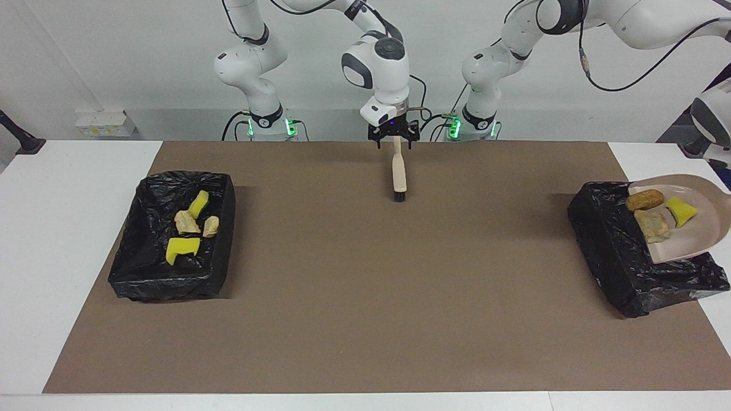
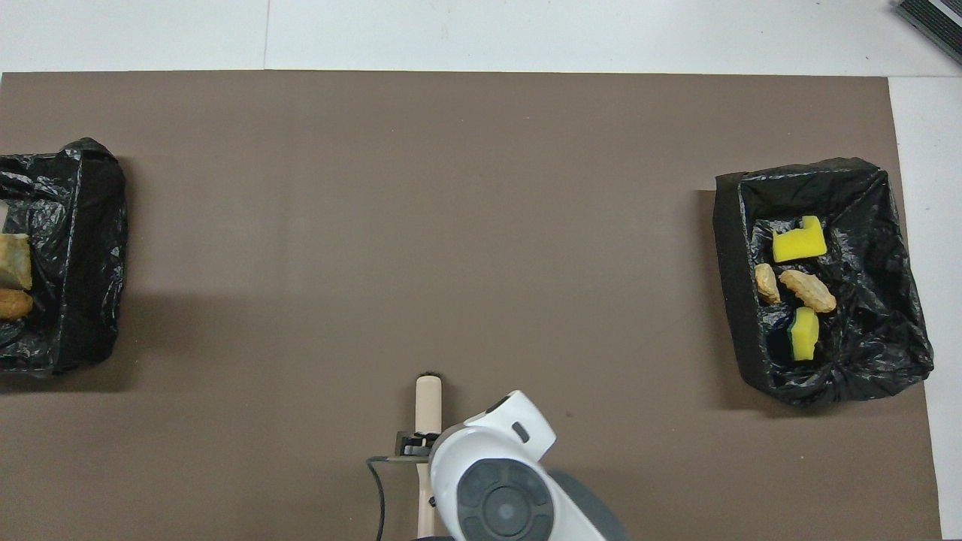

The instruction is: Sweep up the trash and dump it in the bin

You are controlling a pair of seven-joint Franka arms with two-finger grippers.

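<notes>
Right gripper (image 1: 393,138) stands released over the brush (image 1: 399,171); left gripper is out of view, clenched. Trash (image 1: 651,211) lies on the dustpan (image 1: 699,228), tilted over the bin (image 1: 611,251) at the left arm's end; more trash (image 1: 191,225) fills the other bin (image 1: 137,268).

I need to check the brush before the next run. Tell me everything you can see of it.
The brush is slim, with a pale beige handle that looks like plastic or wood and a short tuft of black bristles at the end pointing away from the robots. It lies flat on the brown mat, near the robots' edge, midway between the two bins. The open right gripper stands over its handle end.
</notes>
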